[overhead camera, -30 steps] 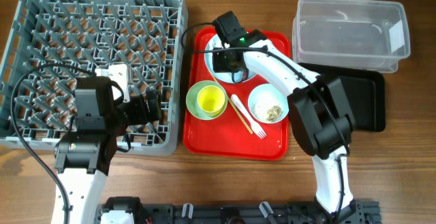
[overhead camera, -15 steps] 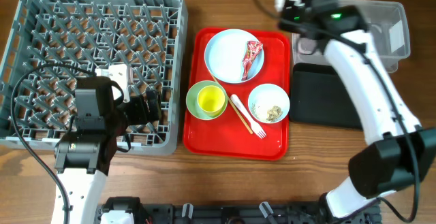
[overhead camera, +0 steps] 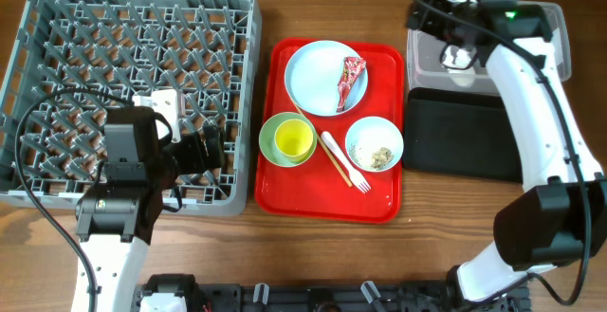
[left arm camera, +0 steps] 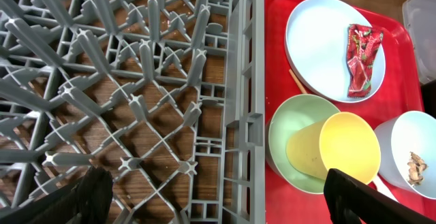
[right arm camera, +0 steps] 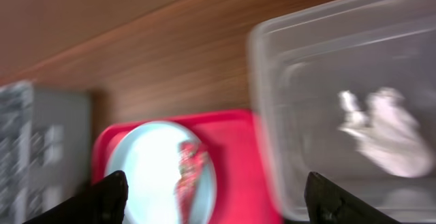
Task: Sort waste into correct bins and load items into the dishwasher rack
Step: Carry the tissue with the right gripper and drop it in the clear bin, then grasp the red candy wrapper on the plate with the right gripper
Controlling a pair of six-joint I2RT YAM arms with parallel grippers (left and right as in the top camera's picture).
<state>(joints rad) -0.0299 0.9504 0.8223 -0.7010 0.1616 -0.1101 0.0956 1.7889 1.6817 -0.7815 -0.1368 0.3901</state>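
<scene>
My right gripper (overhead camera: 438, 29) (right arm camera: 219, 200) hangs open over the left rim of the clear tub (overhead camera: 545, 42) (right arm camera: 320, 54), with nothing between its fingers. A small white scrap (overhead camera: 463, 69) (right arm camera: 383, 125) lies inside the tub. The red wrapper (overhead camera: 351, 80) (left arm camera: 360, 59) (right arm camera: 187, 173) rests on the pale-blue plate (overhead camera: 318, 70) (left arm camera: 320, 40). On the red tray (overhead camera: 285, 193) also sit a yellow-green bowl (overhead camera: 287, 138) (left arm camera: 300, 142), a pale-blue bowl (overhead camera: 374, 144) holding crumbs, a white fork (overhead camera: 344, 163) and chopsticks (overhead camera: 321, 146). My left gripper (overhead camera: 204, 148) (left arm camera: 218, 203) is open above the rack's (overhead camera: 133, 27) right edge.
The shallow black tray (overhead camera: 455, 137) lies in front of the clear tub, right of the red tray. The rack fills the left half of the table, and its wall (left arm camera: 245, 115) runs beside the red tray. Cables trail over the rack near my left arm.
My right arm swung from the plate to the clear tub and its jaws opened; the white scrap now lies in the tub. My left arm has not moved.
</scene>
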